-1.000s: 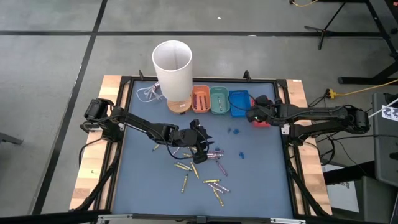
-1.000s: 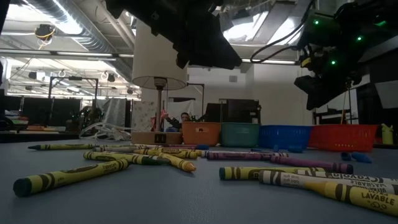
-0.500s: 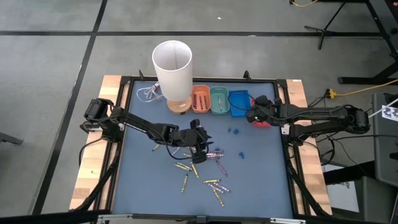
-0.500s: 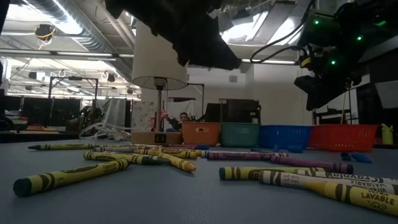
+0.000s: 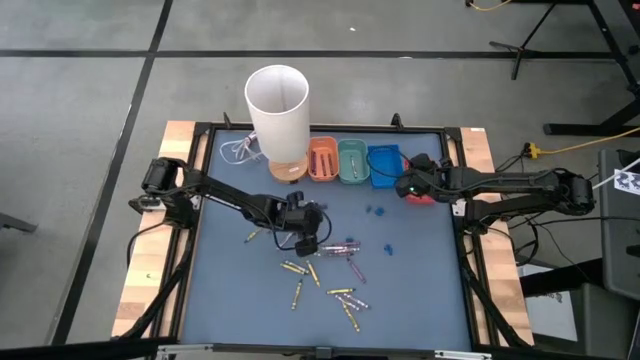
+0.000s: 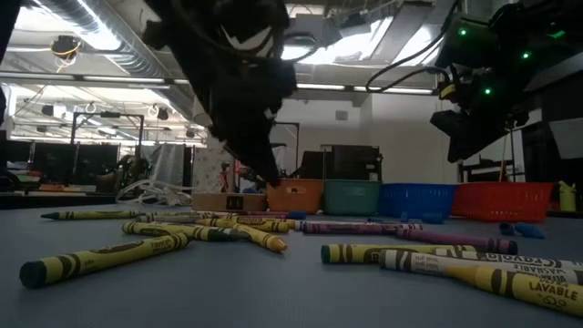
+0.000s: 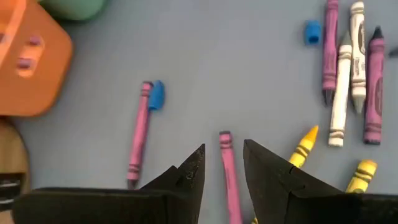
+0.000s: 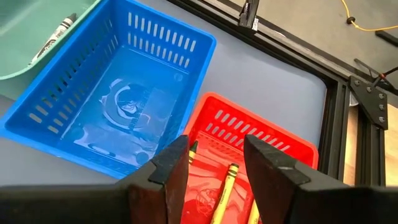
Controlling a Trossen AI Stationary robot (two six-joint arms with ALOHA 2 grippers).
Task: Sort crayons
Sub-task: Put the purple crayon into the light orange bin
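**Left gripper low over the crayon scatter, right gripper above the red tray**

At the centre of the high view, the left gripper (image 5: 308, 240) hangs over the upper edge of the scattered crayons (image 5: 325, 272), which lie across the middle and lower middle of the blue mat (image 5: 420, 290). In the left wrist view its two fingers (image 7: 186, 171) stand apart, with a pink crayon (image 7: 229, 177) lying on the mat in the gap between them; the fingers do not press on it. Another pink crayon (image 7: 138, 134) lies to the left of the frame, with a small blue bit (image 7: 156, 94) beside its tip.

At the upper right of the high view, the right gripper (image 5: 406, 184) hovers over the red tray (image 8: 273, 140), fingers spread and empty. Yellow crayons (image 8: 225, 186) lie inside that tray; the blue tray (image 8: 118, 112) sits just beside it
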